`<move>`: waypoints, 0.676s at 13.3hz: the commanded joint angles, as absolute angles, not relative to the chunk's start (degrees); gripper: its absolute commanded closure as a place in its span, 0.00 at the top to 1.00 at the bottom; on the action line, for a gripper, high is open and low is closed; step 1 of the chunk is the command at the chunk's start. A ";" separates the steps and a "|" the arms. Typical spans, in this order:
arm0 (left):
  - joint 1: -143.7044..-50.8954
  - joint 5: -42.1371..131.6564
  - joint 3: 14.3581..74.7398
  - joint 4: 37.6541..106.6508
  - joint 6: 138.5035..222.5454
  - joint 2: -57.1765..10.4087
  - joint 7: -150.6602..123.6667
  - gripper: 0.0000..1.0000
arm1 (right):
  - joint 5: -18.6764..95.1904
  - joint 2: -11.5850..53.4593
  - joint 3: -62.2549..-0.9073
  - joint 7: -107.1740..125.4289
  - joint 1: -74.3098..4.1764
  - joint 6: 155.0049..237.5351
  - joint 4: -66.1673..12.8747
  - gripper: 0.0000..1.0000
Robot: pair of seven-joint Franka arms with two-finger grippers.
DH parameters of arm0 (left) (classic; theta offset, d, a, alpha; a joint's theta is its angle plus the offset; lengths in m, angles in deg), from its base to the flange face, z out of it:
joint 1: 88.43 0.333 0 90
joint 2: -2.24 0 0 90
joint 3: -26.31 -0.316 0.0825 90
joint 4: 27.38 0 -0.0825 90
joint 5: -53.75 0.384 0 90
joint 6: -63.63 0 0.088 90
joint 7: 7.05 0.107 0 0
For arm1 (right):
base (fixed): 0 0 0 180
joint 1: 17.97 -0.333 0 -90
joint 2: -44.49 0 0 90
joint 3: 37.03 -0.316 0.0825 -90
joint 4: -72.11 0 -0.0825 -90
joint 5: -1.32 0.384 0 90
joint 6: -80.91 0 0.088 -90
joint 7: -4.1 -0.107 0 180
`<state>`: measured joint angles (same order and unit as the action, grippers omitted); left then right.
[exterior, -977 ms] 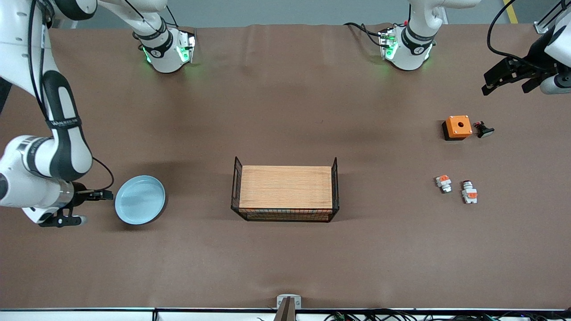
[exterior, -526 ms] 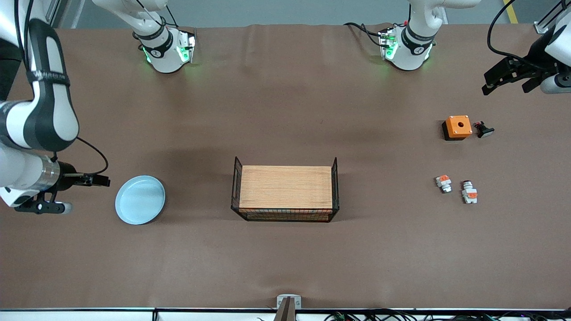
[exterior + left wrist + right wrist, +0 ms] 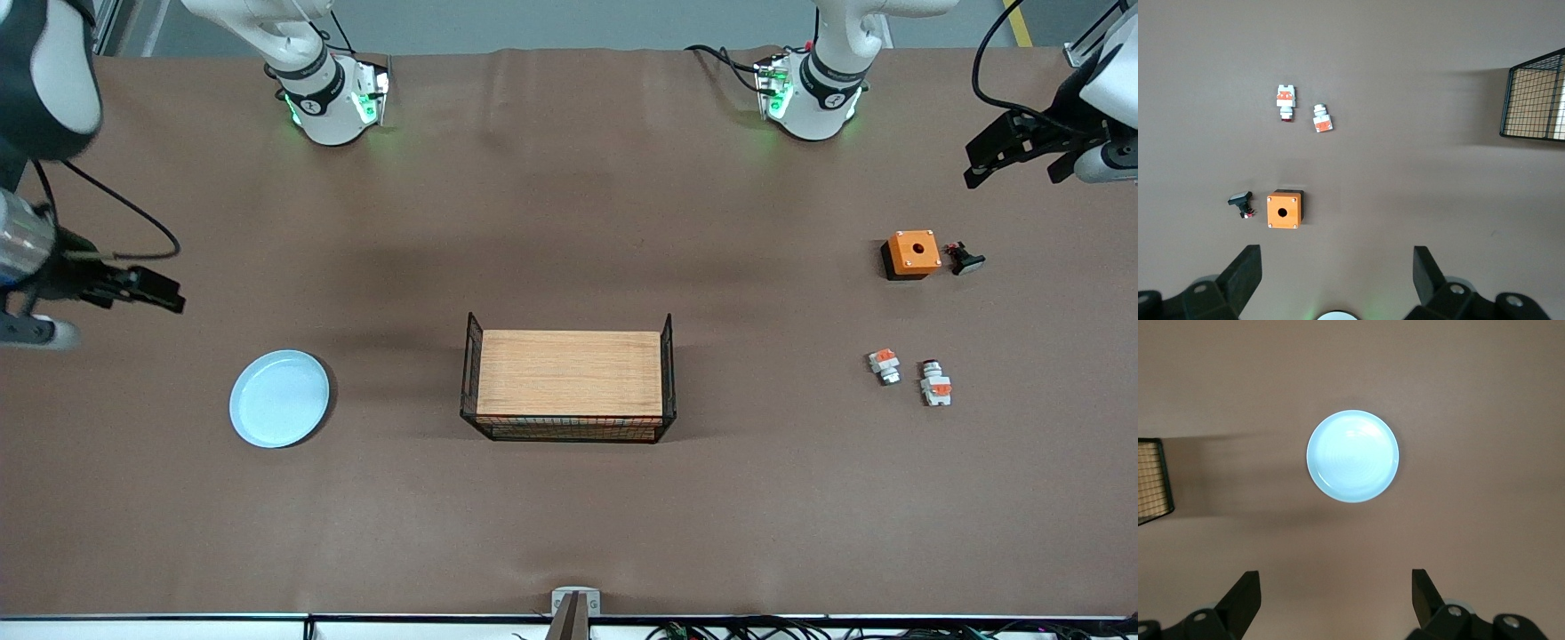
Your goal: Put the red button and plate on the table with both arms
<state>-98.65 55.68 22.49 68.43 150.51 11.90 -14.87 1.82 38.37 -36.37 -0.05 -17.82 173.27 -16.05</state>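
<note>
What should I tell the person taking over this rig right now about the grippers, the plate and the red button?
Right gripper: open, empty, up over the table at the right arm's end, clear of the plate.
Left gripper: open, empty, over the left arm's end; that arm waits.
Plate: flat on the table, toward the right arm's end.
Red button: on the table beside a shorter white-and-orange block, nearer the front camera than the orange box.
Done: both things rest on the table.
Left: apparently nothing.
</note>
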 commanded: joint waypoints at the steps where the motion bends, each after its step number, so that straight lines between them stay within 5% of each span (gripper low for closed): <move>1: -99.06 56.65 22.88 67.63 150.81 12.17 -14.96 1.00 | 1.76 38.60 -36.42 0.05 -17.44 167.68 -10.88 1.00; 9: -98.45 56.39 22.62 65.43 150.72 11.99 -14.43 1.00 | 2.29 40.00 -35.80 0.05 -16.91 164.51 -9.80 1.00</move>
<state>-98.61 55.68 22.63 66.43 150.80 11.91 -14.88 1.81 39.33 -35.67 -0.05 -17.65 167.12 -11.12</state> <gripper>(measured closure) 0.000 0.000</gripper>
